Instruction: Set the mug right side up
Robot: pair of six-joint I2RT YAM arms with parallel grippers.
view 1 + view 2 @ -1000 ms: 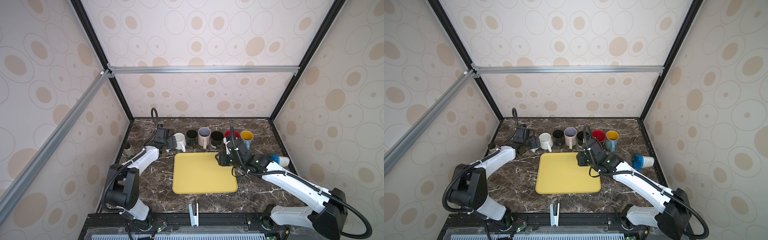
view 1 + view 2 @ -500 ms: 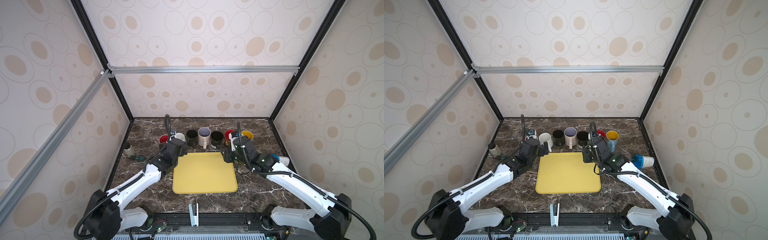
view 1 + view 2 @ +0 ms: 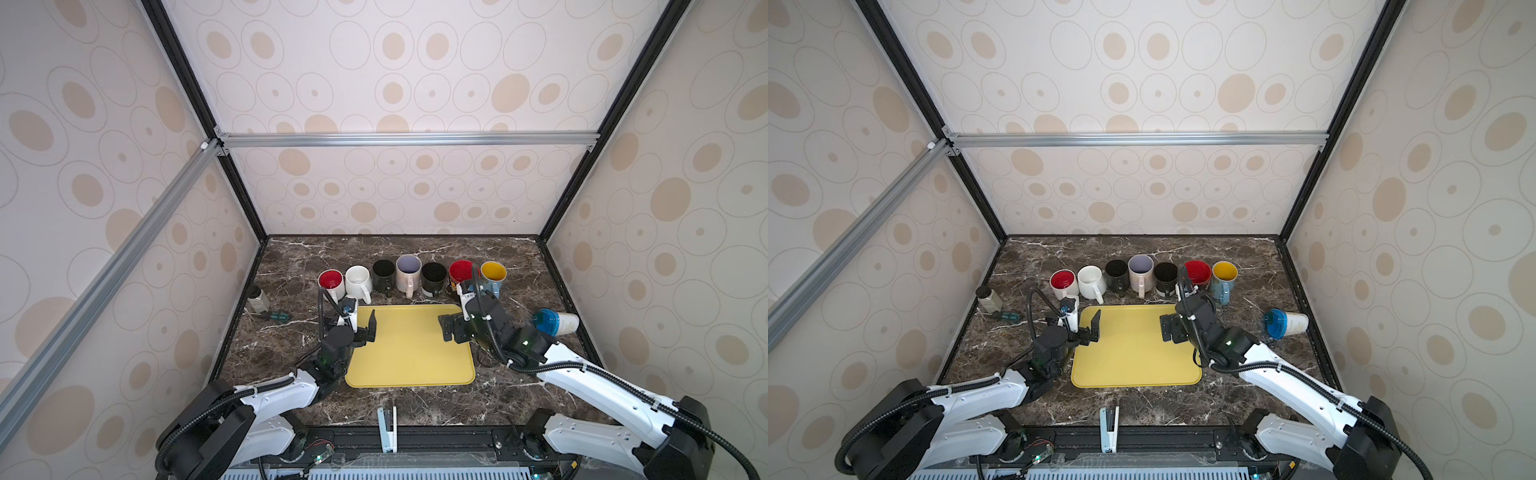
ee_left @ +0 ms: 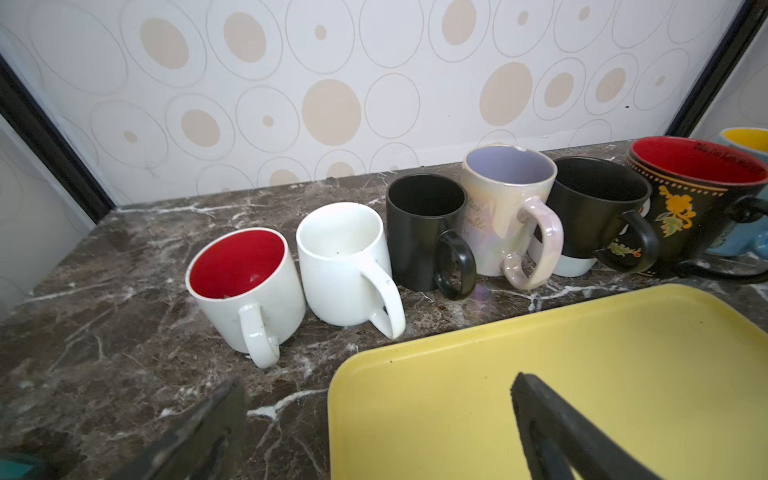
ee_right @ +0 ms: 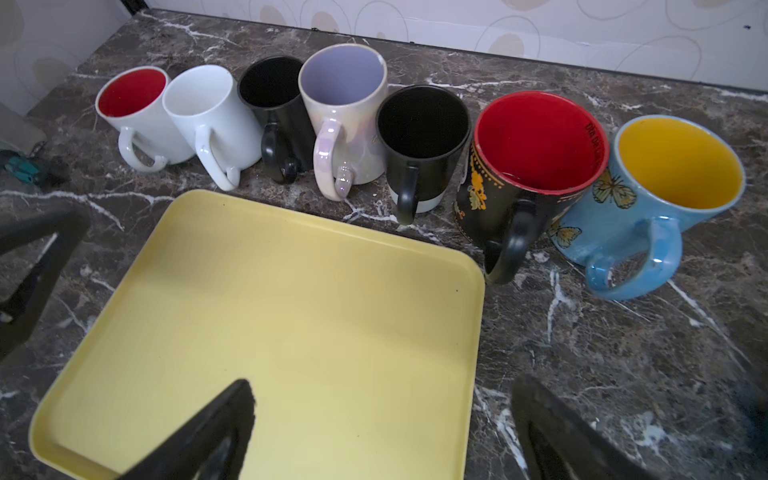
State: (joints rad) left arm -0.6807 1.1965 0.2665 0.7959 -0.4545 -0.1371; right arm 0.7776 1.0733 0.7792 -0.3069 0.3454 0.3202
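The right pincer (image 5: 382, 395) stood wide and held nothing; one finger hung over the tray (image 5: 291, 311), the other over bare table (image 5: 623, 353) just off the tray's edge. Beyond its tips, past the tray's far rim, seven mugs stood in one row, every one mouth up with its handle turned back toward the pincers. The floral mug (image 5: 498, 199) was nearest, just ahead of it; the blue mug (image 5: 602, 224) sat close beside that one, ahead and to the right, ending the row; whether the two touched could not be told. Ahead and to its left came the two-tone mug (image 5: 419, 166), the lilac mug (image 5: 353, 137) and the black mug (image 5: 282, 108).

The left pincer (image 4: 378, 399) was also wide and empty; one finger was above the tray's left side, the other above the table beside it. The white mug (image 4: 345, 266) stood ahead of its tips; the red-lined mug (image 4: 245, 291) stood ahead and to the left, at that end of the row, just beside the white one.

In both top views the pincers hung over opposite sides of the tray, well apart. A cup (image 3: 555, 322) lay on its side well to the right of the right pincer (image 3: 454, 330); a bottle (image 3: 257, 297) and a small tool (image 3: 278, 316) sat to the left of the left pincer (image 3: 361, 328).
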